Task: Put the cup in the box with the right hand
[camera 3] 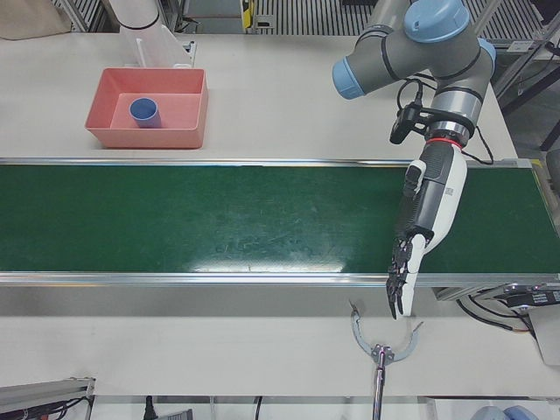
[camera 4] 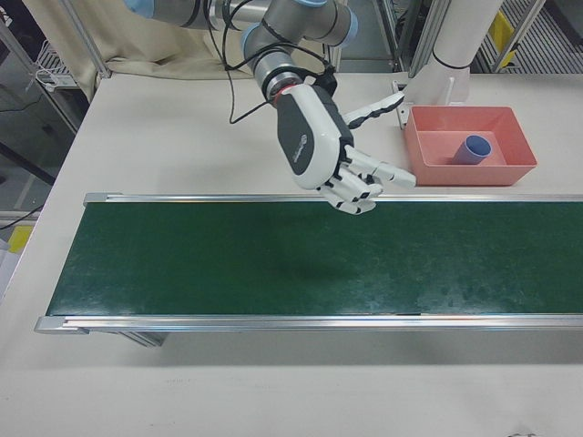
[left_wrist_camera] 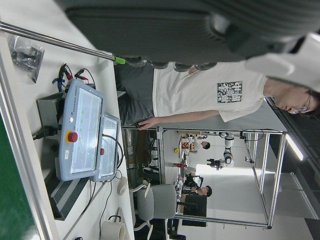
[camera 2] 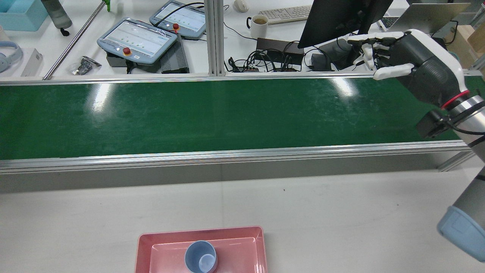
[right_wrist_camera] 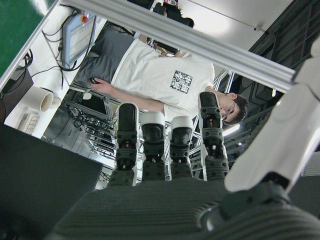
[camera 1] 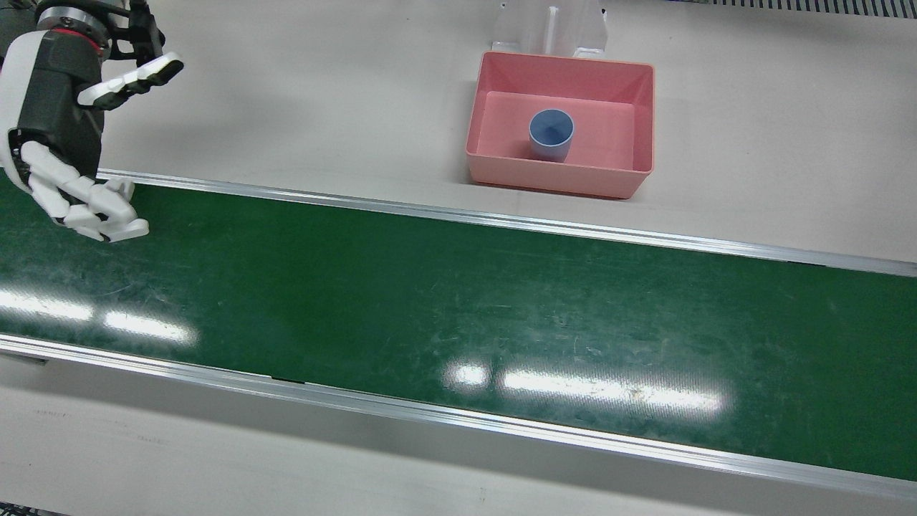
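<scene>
One blue cup [camera 1: 551,134] in pink box [camera 1: 501,75], far from empty, spread right robot hand [camera 1: 68,136].

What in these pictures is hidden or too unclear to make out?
- Rear view: the near part of the pink box is cut off by the bottom edge.
- Front view: the right hand is clipped by the left and top edges.
- Left-front view: the far side of the blue cup is hidden by its own body.
- Left hand view: the left hand is a dark close-up; its fingers cannot be made out.
</scene>
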`<state>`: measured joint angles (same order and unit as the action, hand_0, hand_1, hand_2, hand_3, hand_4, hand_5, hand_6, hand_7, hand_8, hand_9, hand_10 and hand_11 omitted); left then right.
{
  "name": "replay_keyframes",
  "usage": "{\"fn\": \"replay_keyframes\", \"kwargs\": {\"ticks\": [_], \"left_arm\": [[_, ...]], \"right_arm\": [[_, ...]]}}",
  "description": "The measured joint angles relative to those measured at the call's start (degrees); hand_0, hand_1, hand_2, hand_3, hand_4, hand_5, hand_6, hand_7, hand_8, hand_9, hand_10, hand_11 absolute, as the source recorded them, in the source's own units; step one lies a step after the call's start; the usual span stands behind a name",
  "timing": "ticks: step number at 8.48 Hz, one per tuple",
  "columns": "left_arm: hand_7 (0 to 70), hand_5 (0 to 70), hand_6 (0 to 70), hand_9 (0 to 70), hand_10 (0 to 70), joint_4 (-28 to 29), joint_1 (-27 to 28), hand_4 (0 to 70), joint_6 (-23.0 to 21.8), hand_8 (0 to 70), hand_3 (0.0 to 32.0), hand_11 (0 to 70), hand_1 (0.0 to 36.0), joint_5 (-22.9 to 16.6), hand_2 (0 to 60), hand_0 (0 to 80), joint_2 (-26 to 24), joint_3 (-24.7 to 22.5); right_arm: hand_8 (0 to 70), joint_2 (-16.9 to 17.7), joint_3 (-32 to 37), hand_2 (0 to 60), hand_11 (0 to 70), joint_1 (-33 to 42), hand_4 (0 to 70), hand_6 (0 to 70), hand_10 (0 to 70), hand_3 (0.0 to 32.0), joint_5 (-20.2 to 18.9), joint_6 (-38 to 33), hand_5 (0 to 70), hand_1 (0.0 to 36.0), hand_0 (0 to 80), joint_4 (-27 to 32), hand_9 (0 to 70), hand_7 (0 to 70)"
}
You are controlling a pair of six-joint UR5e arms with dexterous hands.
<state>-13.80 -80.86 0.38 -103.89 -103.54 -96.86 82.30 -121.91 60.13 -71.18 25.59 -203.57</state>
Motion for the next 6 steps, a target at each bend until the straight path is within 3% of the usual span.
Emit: {"fn": "replay_keyframes", "kwargs": {"ticks": [1,4,6], "left_arm": [[0.0,0.0,0.0,0.0,0.0,0.0,0.0,0.0,0.0,0.0,0.0,0.0,0.0,0.0,0.0,0.0,0.0,0.0],[0.0,0.0,0.0,0.0,0.0,0.0,0.0,0.0,0.0,0.0,0.0,0.0,0.0,0.0,0.0,0.0,-0.1,0.0],[0.0,0.0,0.0,0.0,0.0,0.0,0.0,0.0,0.0,0.0,0.0,0.0,0.0,0.0,0.0,0.0,-0.1,0.1]], "right_arm": [[51.3,1.3,6.5,0.0,49.9,3.2,28.2,37.0,35.4,0.0,-1.8,-3.6,8.3,0.0,43.9,6.5,70.0,70.0],[54.3,4.2,21.0,0.0,54.4,10.5,23.2,37.9,39.0,0.0,-3.0,-11.4,8.8,0.0,39.3,20.3,70.0,70.0],[56.0,5.5,26.2,7.6,58.4,14.5,23.0,38.4,42.0,0.0,-3.8,-12.9,8.7,0.1,31.5,25.3,70.0,70.0]]}}
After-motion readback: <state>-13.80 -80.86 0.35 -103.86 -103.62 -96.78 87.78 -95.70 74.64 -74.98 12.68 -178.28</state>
